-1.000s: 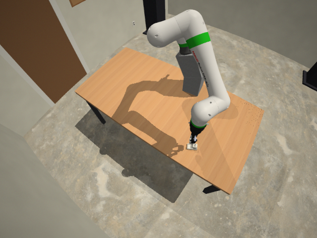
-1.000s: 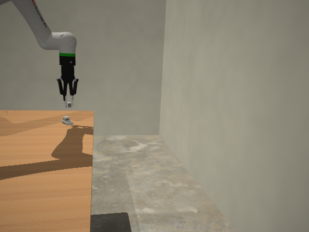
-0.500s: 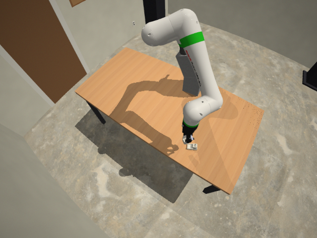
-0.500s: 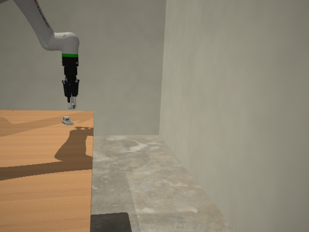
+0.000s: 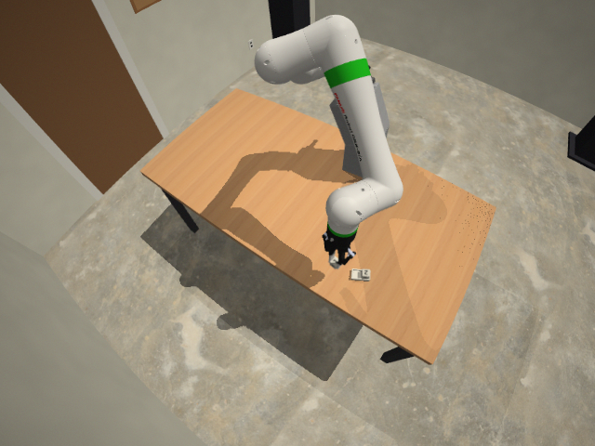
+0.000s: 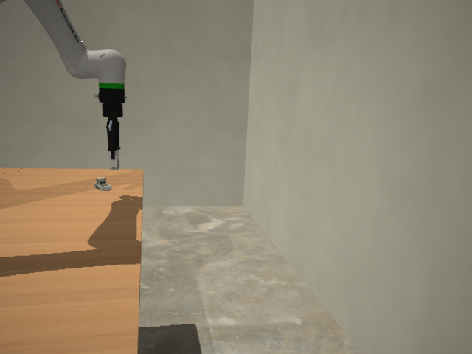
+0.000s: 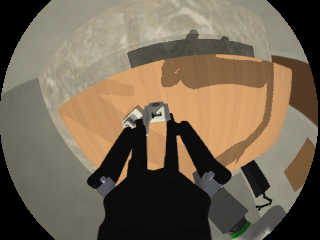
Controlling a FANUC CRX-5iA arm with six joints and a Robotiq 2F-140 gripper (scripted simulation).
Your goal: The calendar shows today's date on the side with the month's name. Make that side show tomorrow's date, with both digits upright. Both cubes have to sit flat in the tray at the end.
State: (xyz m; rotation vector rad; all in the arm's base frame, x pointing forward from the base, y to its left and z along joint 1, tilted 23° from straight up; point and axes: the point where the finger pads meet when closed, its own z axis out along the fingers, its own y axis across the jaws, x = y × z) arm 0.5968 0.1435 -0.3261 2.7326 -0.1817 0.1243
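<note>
Gripper [image 5: 340, 261] [image 6: 113, 160] [image 7: 156, 110]: fingers closed on loose cube [image 5: 334, 262] [image 6: 113, 164] [image 7: 157, 114], pointing down; cube off the tabletop, near but apart from tray.
Tabletop [image 5: 284, 235] [image 6: 76, 297] [image 7: 215, 107]: tray sits near one long edge, w/ a strip of bare wood btwn; more wood toward the speckled corner. Grip is also over wood, inside that same edge.
Room: gap btwn held cube & tray in top view; wrist view has them almost overlapping, so clearance hard to judge there.
Top view only: 2-like mark on upper face of seated cube [image 5: 365, 272] [image 6: 100, 181]; which way up, can't tell.
Wrist view only: dark digit on held cube's pale face, approx. a 1, too small to be sure.
Exterior view only: held cube's height above wood, side-on; seated cube stands up from tray, dark marking on its side.
Calendar tray [image 5: 354, 275] [image 6: 105, 188] [image 7: 131, 117]: on tabletop, one cube in it at one end, other end unfilled. Month side: can't tell.

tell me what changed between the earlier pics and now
The gripper moved left in the top view, away from the tray, and turned so its fingers line up nearly edge-on in the exterior view. The held cube went along; nothing was taken hold of or let go. The tray and the other cube stayed put.
</note>
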